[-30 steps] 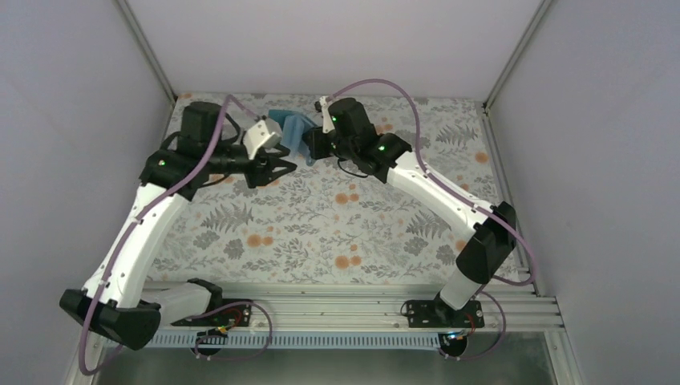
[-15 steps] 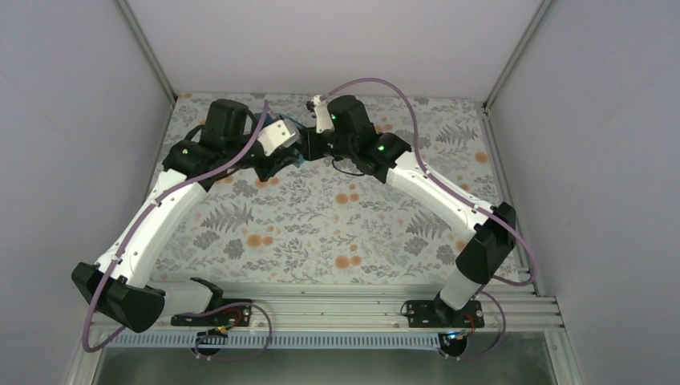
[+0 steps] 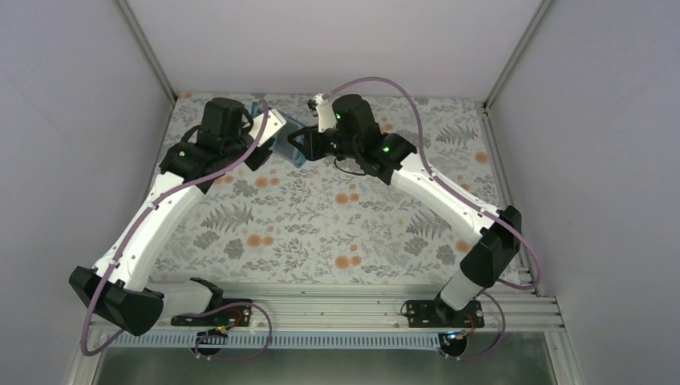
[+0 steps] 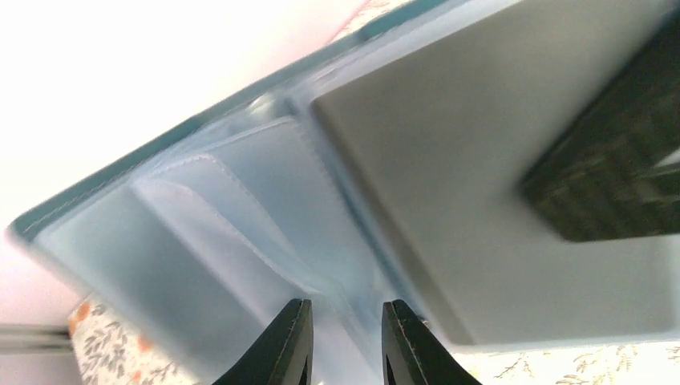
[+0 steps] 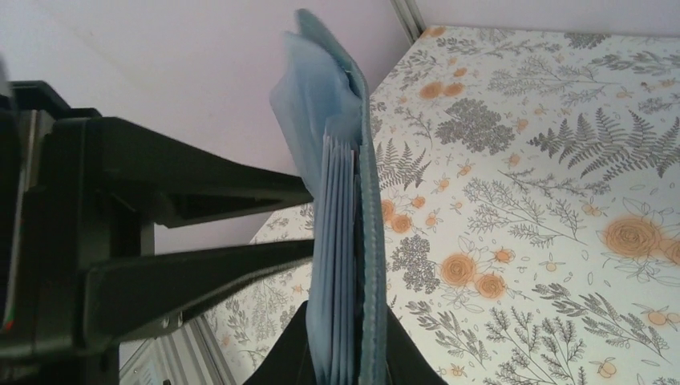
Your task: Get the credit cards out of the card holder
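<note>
A table (image 3: 321,241) lies under a pale cloth (image 3: 449,128) printed with grey ferns and orange flowers. Three plain walls close it in: a back wall (image 3: 337,40), a left wall (image 3: 56,120) and a right wall (image 3: 609,160), all a soft grey-lilac. A slanted aluminium post stands in each back corner, one on the left (image 3: 148,52) and one on the right (image 3: 517,52). A ribbed aluminium rail (image 3: 337,306) runs along the near edge, with a grey metal sheet (image 3: 337,370) below it. The light is even, with only faint shadows.
</note>
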